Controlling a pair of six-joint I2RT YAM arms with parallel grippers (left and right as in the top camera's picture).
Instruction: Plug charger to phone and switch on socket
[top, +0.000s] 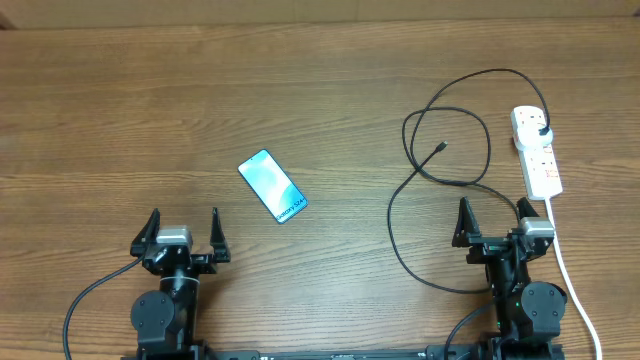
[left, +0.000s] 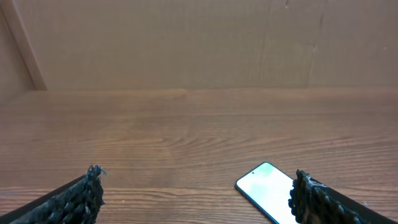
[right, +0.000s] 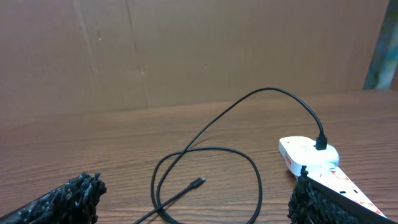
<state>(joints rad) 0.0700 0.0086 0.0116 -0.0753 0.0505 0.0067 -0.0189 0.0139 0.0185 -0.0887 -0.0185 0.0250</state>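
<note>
The phone lies flat and slanted on the table ahead of my left gripper, which is open and empty; in the left wrist view the phone sits by the right finger. The charger cable loops on the table at the right, its connector tip free and its black plug in the far end of the socket. My right gripper is open and empty, on the near side of the loop. In the right wrist view the tip lies inside the loop, the socket at right.
The socket's white cord runs down the right side past the right arm to the table's front edge. A brown board wall stands at the far edge of the wooden table.
</note>
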